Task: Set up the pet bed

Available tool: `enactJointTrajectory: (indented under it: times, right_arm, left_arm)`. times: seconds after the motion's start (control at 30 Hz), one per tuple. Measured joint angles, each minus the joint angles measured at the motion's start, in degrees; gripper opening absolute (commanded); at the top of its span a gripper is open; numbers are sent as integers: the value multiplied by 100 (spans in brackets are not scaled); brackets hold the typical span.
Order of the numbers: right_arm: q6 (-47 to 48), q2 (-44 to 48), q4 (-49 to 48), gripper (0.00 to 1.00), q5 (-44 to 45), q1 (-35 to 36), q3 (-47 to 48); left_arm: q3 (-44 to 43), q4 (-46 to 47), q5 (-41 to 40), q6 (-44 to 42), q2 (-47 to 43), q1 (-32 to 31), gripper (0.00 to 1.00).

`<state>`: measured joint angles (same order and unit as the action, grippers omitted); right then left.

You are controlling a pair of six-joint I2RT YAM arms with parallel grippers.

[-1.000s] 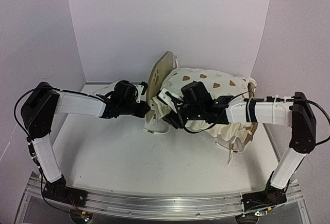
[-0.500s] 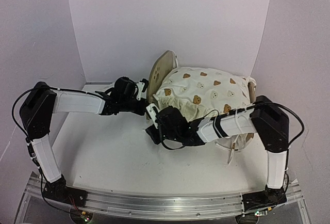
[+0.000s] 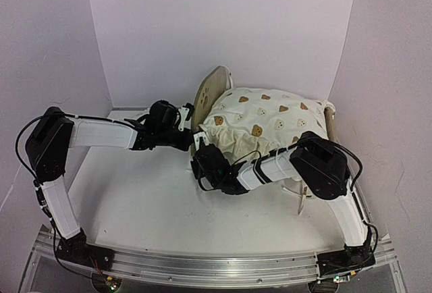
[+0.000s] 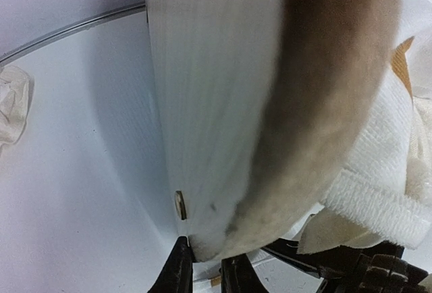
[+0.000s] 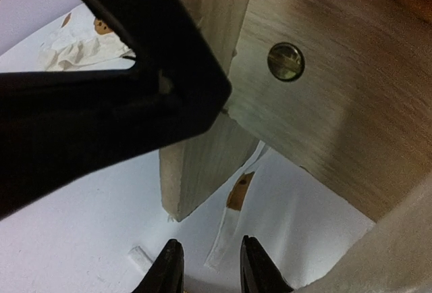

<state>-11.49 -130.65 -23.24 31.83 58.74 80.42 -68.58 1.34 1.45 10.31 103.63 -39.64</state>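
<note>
Pale walls (image 3: 223, 30) enclose a white table (image 3: 148, 205), apparently evenly lit.

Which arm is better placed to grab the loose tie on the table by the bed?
Right: the right gripper sits just over the tie; the left gripper is clamped on the headboard.

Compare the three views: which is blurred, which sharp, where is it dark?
Left wrist: the pet bed fills the frame, out of focus. Right wrist: its wood grain and screw sharp, a black shape featureless. Top external: even light, faint shadows.
</note>
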Motion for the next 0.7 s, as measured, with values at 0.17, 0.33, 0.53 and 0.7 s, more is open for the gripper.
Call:
enactJointTrajectory:
  times: [0.17,0.33,0.53,0.7]
  right_arm:
    - [236,-87,-975,33,28,-7,-391]
    - [334,-87,-1611,34,-210,-57,-1115]
    - [258,-87,-1740,35,-527,-192,-1172]
    - [-22,-87,-1716,39,-546,-321,-999]
  left_arm:
    - [-4,0,-22,-9,0,-4,0]
    - [-98,-101,-76,-52,0,-7,0]
    - [-195,-140,-105,-59,0,-4,0]
    - [-225,-190,-96,-13,0,-4,0]
